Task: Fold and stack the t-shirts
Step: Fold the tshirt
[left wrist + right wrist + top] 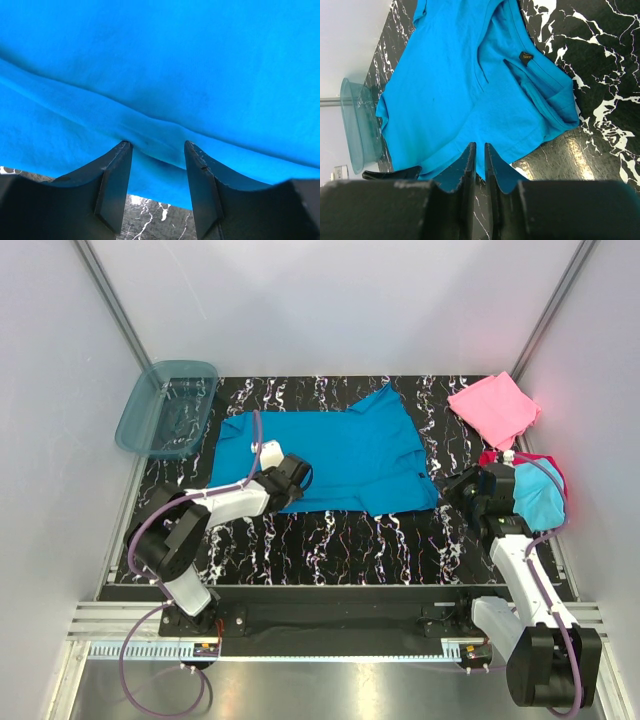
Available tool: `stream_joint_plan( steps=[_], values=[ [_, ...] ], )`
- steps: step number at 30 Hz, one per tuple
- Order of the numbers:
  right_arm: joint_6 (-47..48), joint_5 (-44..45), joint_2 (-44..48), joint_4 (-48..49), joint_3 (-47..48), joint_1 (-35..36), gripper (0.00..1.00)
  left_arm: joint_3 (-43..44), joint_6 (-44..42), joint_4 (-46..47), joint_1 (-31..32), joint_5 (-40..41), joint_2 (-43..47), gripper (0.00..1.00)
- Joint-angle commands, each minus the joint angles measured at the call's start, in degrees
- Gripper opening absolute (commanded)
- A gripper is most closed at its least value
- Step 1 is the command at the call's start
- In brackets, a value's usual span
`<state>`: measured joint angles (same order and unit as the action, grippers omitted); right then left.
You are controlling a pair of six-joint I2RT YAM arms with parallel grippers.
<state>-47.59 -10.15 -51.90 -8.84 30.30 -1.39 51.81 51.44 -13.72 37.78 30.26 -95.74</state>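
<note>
The large teal-blue t-shirt (340, 455) lies spread on the black marble table, one sleeve pointing to the far side. My left gripper (297, 475) is at its near hem, open, with its fingertips straddling a raised fold of the cloth (157, 137). My right gripper (462, 490) is just off the shirt's right edge, shut and empty; in its wrist view its tips (480, 150) hover over the shirt's edge (470, 85). A pink folded shirt (495, 405) lies at the far right. A cyan folded shirt (540, 495) sits on a magenta-red one (492, 457) behind the right arm.
A translucent blue plastic tub (167, 408) stands at the far left corner and also shows in the right wrist view (357, 125). White walls and metal posts enclose the table. Bare marble (350, 540) lies between the shirt and the arm bases.
</note>
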Motion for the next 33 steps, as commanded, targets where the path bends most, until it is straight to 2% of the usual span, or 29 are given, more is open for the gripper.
stream_joint_plan(
  steps=[1, 17, 18, 22, 23, 33],
  values=[
    [0.1, -0.7, 0.6, 1.6, -0.1, 0.2, 0.18, 2.5, -0.9, 1.8, -0.3, 2.4, 0.7, 0.51],
    [0.2, -1.3, 2.3, 1.4, -0.3, 0.2, 0.17, 3.0, -1.9, 2.5, -1.4, 3.8, 0.4, 0.49],
    [0.3, -1.3, 2.4, 1.3, -0.2, 0.2, 0.17, 3.0, -2.0, 2.6, -1.6, 3.7, 0.3, 0.48],
    [0.6, -1.3, 2.8, 0.7, -0.1, 0.2, 0.16, 3.6, -2.0, 2.9, -2.9, 3.0, -0.4, 0.07],
    [0.7, -1.3, 2.9, 0.4, -0.1, 0.2, 0.16, 3.9, -1.9, 2.7, -3.4, 2.7, -0.8, 0.00],
    [1.0, -1.3, 3.2, 0.0, -0.2, 0.2, 0.16, 9.5, -3.9, 2.5, -5.3, 2.0, -5.0, 0.02]
  ],
)
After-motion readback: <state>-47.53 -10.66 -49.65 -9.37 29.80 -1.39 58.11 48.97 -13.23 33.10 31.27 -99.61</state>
